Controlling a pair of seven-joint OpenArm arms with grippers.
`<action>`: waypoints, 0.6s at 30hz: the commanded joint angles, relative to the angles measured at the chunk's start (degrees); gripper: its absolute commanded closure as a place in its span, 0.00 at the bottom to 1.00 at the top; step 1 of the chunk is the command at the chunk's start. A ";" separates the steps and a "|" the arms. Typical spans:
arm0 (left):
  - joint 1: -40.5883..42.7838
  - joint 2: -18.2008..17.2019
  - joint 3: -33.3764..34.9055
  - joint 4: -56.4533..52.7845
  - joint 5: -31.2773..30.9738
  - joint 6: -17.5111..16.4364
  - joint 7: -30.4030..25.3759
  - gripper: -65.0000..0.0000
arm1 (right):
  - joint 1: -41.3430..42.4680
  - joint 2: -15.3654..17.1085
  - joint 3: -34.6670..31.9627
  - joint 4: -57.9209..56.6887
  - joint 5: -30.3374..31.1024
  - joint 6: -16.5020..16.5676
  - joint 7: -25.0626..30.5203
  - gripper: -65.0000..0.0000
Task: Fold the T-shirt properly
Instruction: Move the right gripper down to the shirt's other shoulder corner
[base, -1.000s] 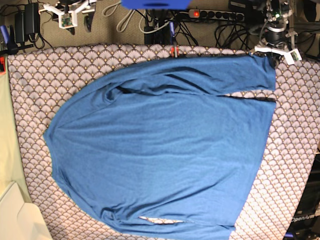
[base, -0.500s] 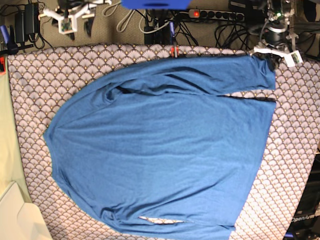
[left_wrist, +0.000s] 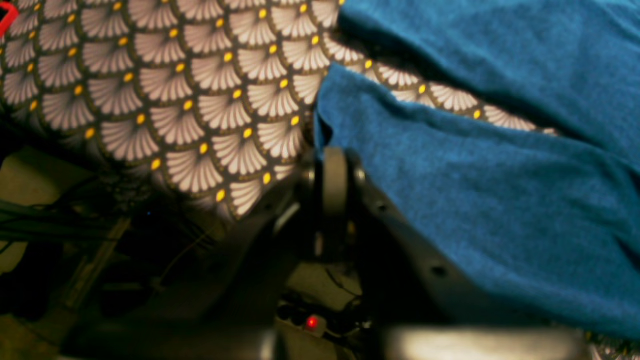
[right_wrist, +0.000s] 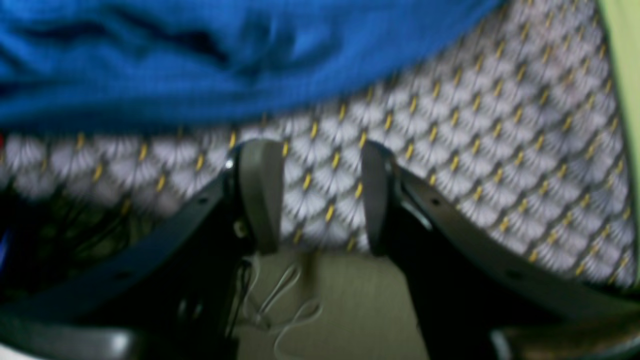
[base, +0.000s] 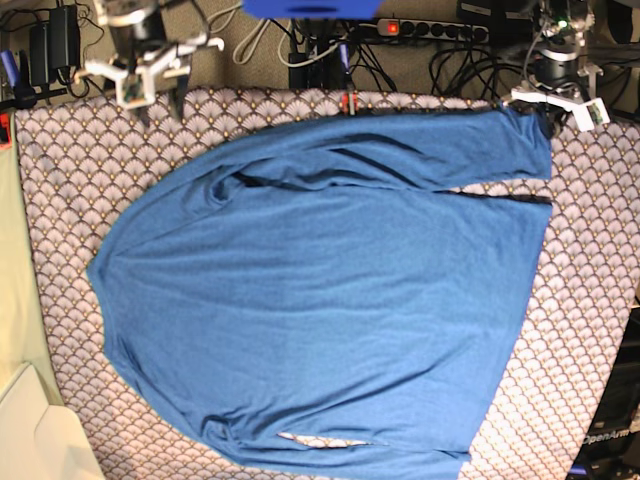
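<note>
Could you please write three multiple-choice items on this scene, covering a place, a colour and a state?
1. Where is the right gripper?
A. Over the cloth's edge, clear of the shirt
B. On the shirt's middle
C. At the shirt's hem

2. What colour is the shirt?
A. Red
B. Blue
C. White

3. How do the left gripper's jaws stand?
A. Wide open
B. Shut at the sleeve's corner
C. Out of view

Answers:
1 A, the right wrist view shows only patterned cloth between its fingers.
2 B, plain blue in every view.
3 B, the left wrist view shows no gap, with the sleeve corner at the tips.
</note>
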 joint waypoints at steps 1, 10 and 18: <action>0.33 -0.62 -0.33 1.11 -0.08 -0.21 -1.36 0.99 | 0.19 0.31 0.03 0.85 -0.08 -0.05 0.81 0.58; 0.06 -0.62 -0.33 1.11 -0.08 -0.12 -1.36 0.99 | 13.99 -2.51 0.55 0.67 0.01 9.36 -16.86 0.58; -0.02 -0.62 -0.33 1.11 -0.08 -0.12 -1.36 0.70 | 19.79 -4.88 0.64 -4.16 0.10 9.44 -21.43 0.58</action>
